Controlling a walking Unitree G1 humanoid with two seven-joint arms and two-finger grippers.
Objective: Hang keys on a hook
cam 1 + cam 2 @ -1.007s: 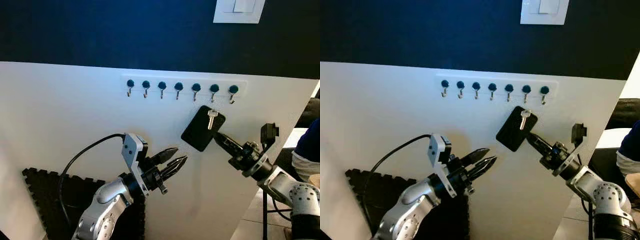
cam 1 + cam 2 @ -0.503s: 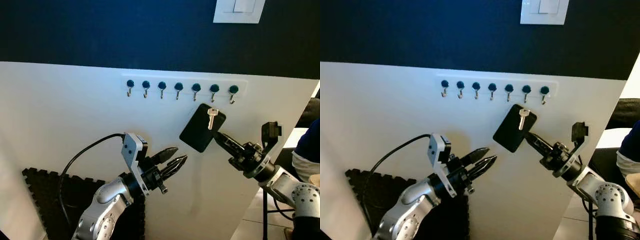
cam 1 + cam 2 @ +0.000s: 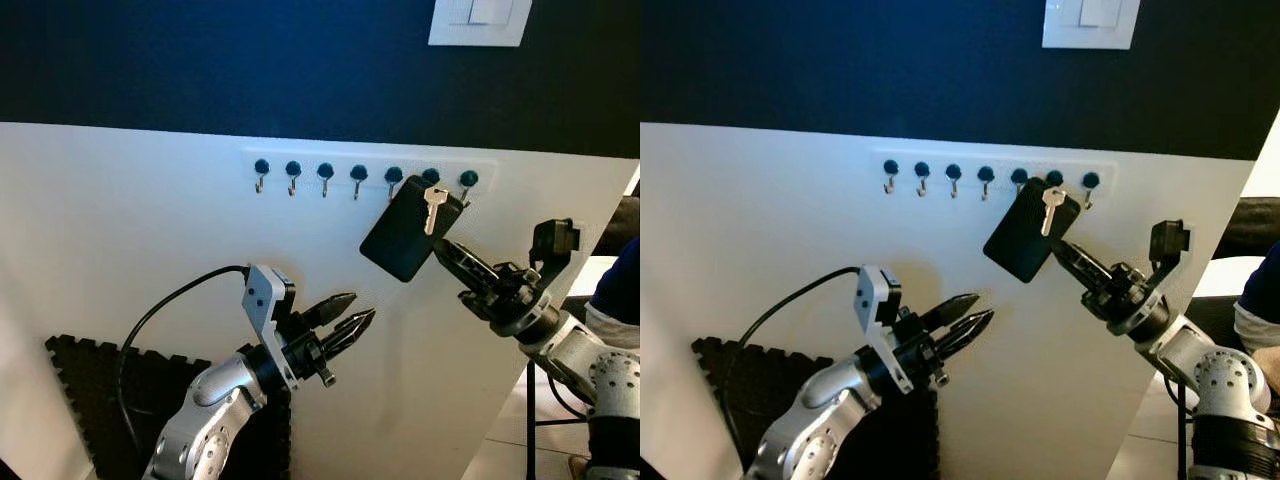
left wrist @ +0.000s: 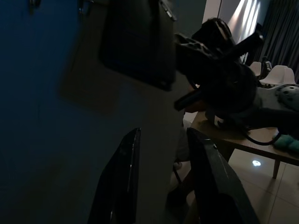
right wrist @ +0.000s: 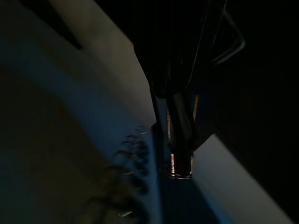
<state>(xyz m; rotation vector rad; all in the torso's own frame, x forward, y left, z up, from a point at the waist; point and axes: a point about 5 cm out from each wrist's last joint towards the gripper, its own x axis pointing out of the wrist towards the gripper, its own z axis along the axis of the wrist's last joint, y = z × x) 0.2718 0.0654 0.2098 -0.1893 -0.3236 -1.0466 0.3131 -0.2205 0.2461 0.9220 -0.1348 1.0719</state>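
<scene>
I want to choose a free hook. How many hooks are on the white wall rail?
7, in one row on the rail: five free hooks to the left, then two behind and beside the black tag and key.

Head views are bright and sharp, even light on the white wall (image 3: 120, 230), soft shadows under the hooks (image 3: 360, 180). Left wrist view is dim and bluish, daylight glowing from curtains (image 4: 280, 42) behind, fingers (image 4: 122, 182) dark. Right wrist view is nearly black and smeared
</scene>
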